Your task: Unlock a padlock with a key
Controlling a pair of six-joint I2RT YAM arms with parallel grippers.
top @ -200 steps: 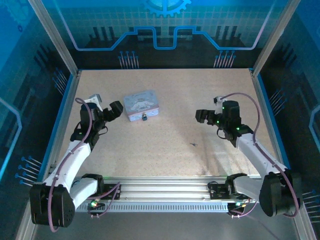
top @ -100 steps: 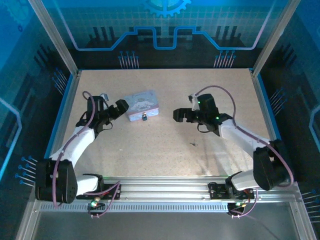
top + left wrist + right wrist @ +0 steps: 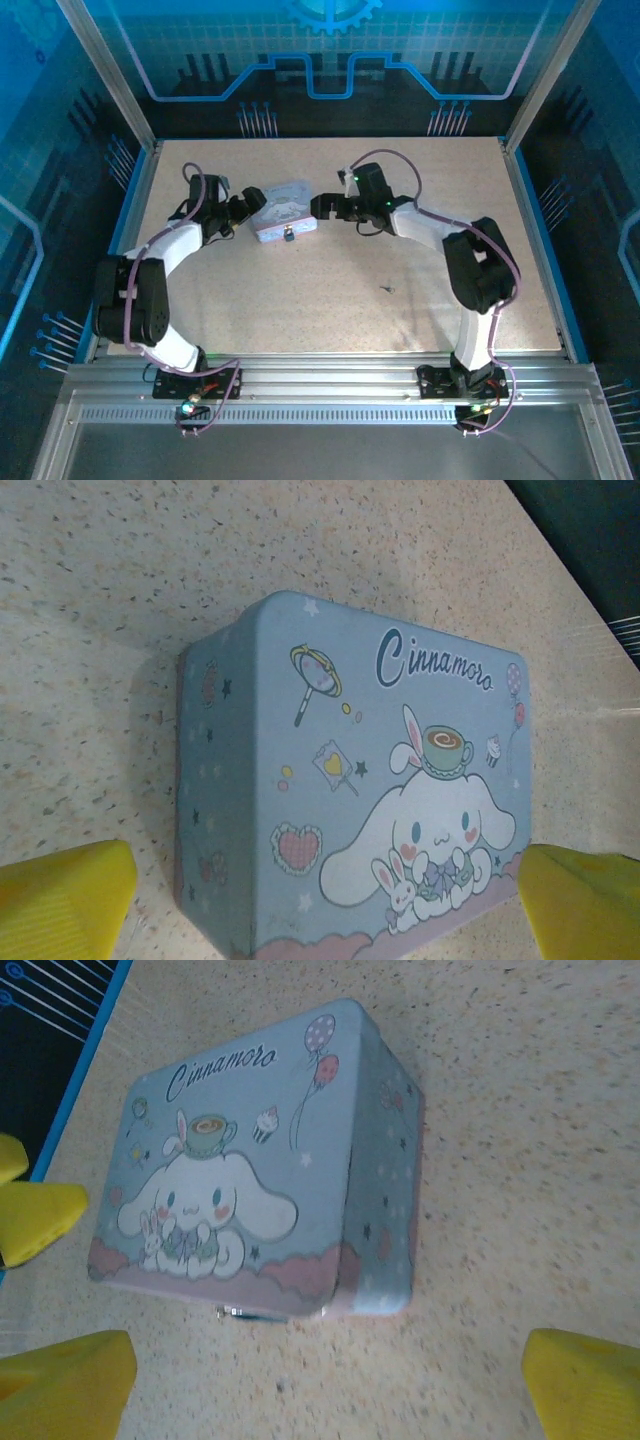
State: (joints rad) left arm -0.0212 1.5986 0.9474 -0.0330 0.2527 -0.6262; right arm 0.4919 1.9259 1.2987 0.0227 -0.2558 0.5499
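Left end effector (image 3: 250,204) and right end effector (image 3: 319,208) both gape wide, flanking the tin (image 3: 283,205) with its padlock (image 3: 288,236).

Tin (image 3: 350,780) ahead of the left pincer (image 3: 328,875): smooth printed metal, soft sheen. Worktop (image 3: 100,600) beneath it: matt, speckled, finely grainy. Pincer pads (image 3: 60,900): yellow matt plastic, faintly ribbed.

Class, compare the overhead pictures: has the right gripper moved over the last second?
Yes. The right gripper has travelled leftward across the table, from well right of the unmoved tin to just beside its right end.
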